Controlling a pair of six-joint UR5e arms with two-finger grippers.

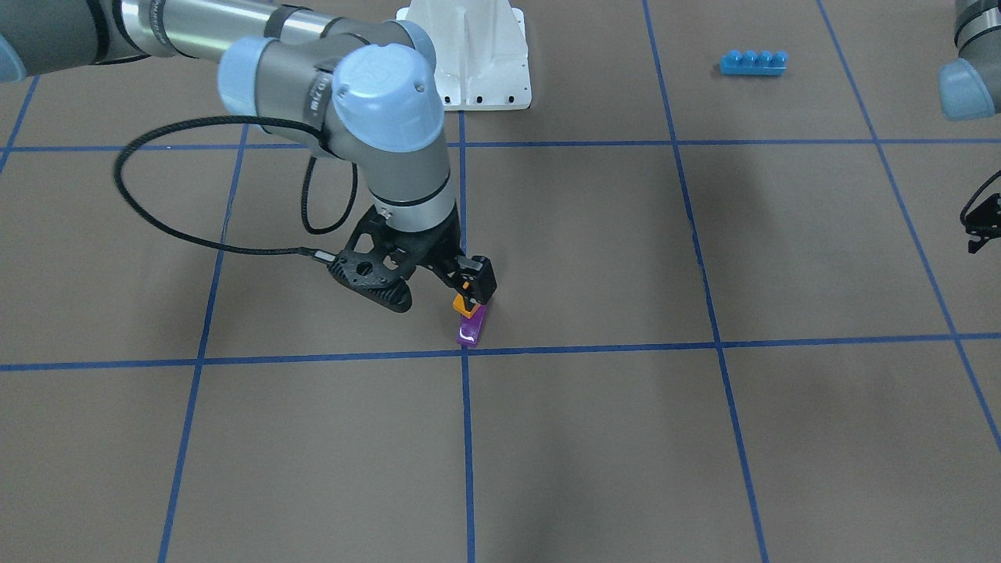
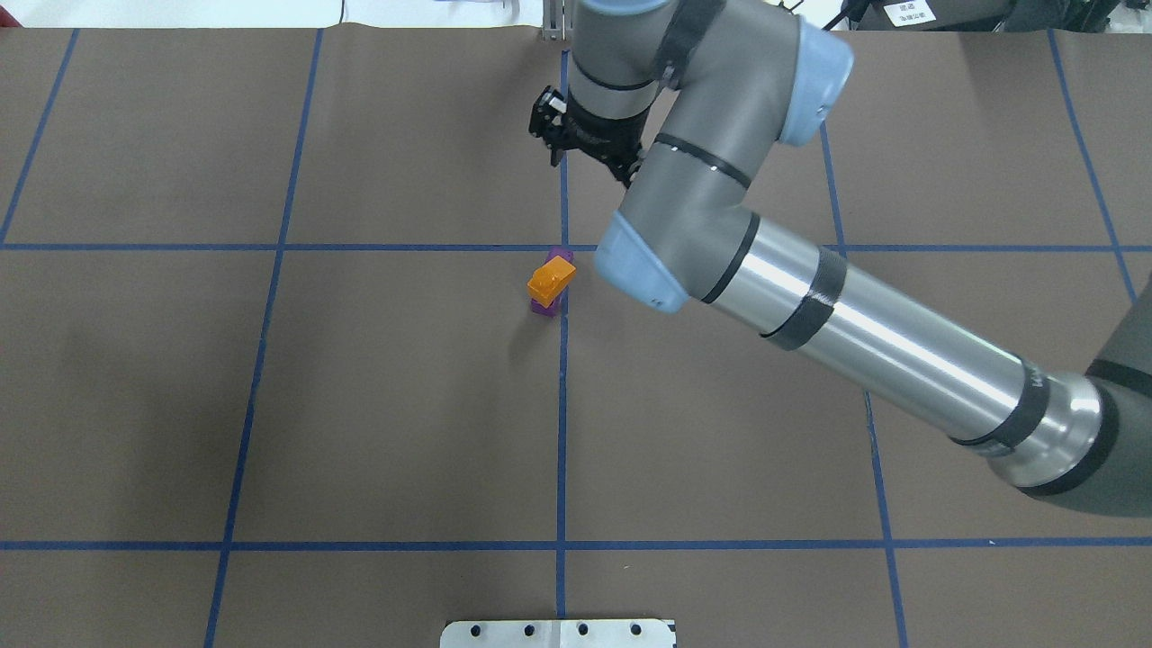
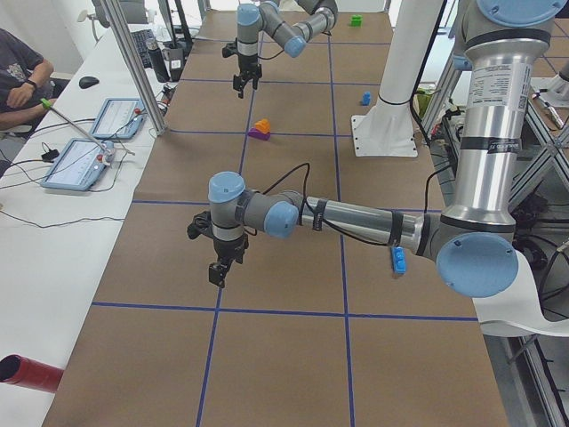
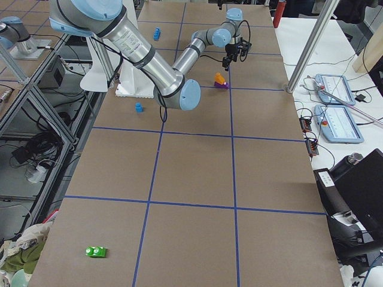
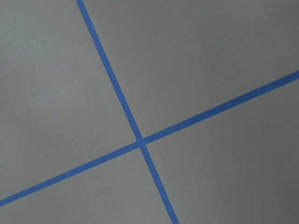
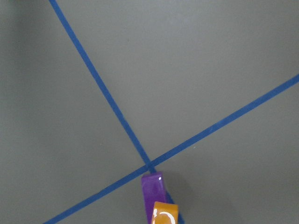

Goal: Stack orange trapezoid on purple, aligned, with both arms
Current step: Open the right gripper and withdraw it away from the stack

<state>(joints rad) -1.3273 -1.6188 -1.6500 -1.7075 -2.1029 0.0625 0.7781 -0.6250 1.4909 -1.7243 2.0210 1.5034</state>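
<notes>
1. Left gripper (image 3: 218, 269): hangs with its fingers pointing down over the left part of the counter (image 2: 378, 423), carried out there by the left arm (image 3: 356, 218). Its wrist camera shows only bare surface and a crossing of blue tape lines (image 5: 140, 142). Its fingers are wide apart.
2. Long blue brick (image 1: 752, 62): lies flat, studs up, on the left part of the counter near the robot's edge.
3. Purple block (image 2: 543, 308): lies flat about mid-counter, with one end touching a tape crossing.
4. Orange block (image 2: 551, 279): sits on top of the purple block, stud up, with its long side running along the purple block's. In the overhead view purple shows past both of its ends.
5. Right gripper (image 2: 551, 139): raised above the counter just beyond the stack, toward the operators' edge and clear of both blocks. Its fingers point down and are spread wide, with nothing between them.
6. Right arm (image 2: 855, 315): reaches in from the right side to the middle of the counter.
7. Small blue block (image 4: 139, 107): on the right part, near the white base plate (image 1: 477, 70) at the robot's edge.
8. Green block (image 4: 96, 252): toward the right end of the counter, near the robot's edge
</notes>
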